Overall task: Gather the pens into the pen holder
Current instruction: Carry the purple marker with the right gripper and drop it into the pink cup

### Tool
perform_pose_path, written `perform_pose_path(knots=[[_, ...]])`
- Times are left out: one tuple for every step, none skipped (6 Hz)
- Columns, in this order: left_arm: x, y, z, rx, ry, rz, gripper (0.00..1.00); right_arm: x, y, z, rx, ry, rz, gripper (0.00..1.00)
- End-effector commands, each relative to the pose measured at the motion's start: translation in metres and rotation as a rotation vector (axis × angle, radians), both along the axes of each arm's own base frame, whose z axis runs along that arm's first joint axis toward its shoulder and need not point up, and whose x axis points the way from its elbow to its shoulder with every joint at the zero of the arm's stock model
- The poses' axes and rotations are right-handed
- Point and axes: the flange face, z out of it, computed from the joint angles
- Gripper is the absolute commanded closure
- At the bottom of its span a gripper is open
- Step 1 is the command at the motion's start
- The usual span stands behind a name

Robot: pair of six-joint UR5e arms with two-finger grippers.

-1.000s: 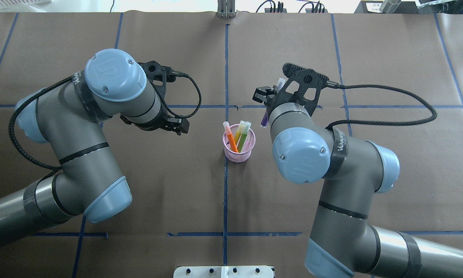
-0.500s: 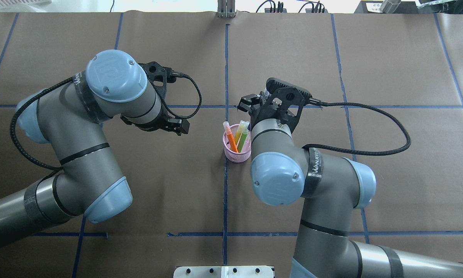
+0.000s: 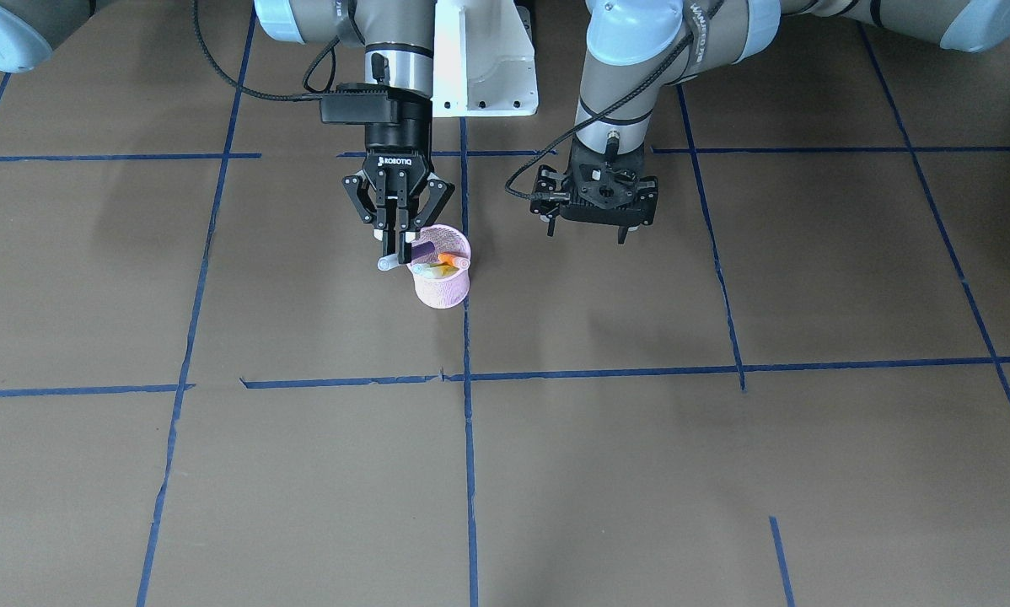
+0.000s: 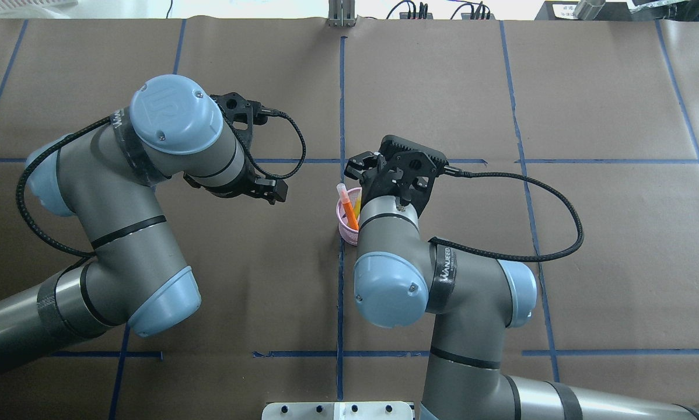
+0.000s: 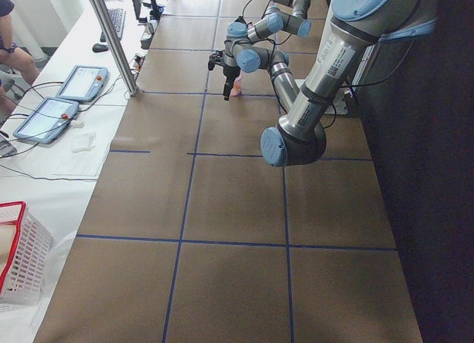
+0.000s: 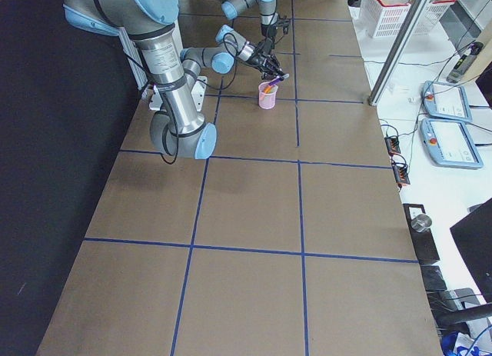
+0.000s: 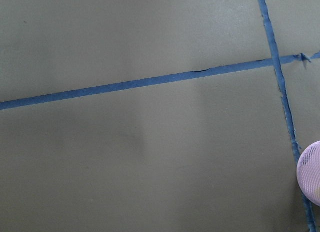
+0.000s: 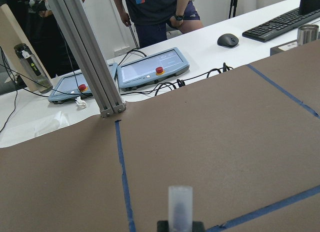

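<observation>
The pink mesh pen holder (image 3: 443,291) stands near the table's middle line; part of it shows in the overhead view (image 4: 345,226) and at the left wrist view's edge (image 7: 311,174). An orange pen (image 3: 453,260) and a green pen (image 3: 430,270) stand in it. My right gripper (image 3: 400,251) is shut on the purple pen (image 3: 421,250), held tilted just over the cup's rim, with its pale cap (image 8: 180,204) sticking out past the fingers. My left gripper (image 3: 588,232) hangs open and empty to the cup's side, clear of it.
Blue tape lines cross the brown paper table. The robot's white base plate (image 3: 484,59) is at the near edge. Beyond the far edge are an aluminium post (image 8: 85,46), teach pendants (image 8: 152,66) and people standing.
My right arm has swung left with the purple pen, from beside the cup to right over it. It now covers the right part of the cup in the overhead view. The left arm has stayed still.
</observation>
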Motion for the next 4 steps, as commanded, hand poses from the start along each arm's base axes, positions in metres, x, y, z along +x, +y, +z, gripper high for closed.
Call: perform_pose_path(knots=[[0.0,0.0,-0.002,0.001,0.004,-0.002,0.0,-0.021,0.02,0.01,0.027,0.002,0.035,1.0],[0.0,0.0,-0.003,-0.002,0.007,-0.004,0.0,-0.026,0.027,0.013,0.036,-0.009,0.055,1.0],[0.0,0.0,-0.002,-0.004,0.004,-0.004,0.0,-0.028,0.031,0.012,0.042,-0.007,0.053,0.99],[0.0,0.0,-0.003,-0.001,0.005,-0.002,0.0,-0.03,0.034,0.011,0.042,-0.008,0.049,0.39]])
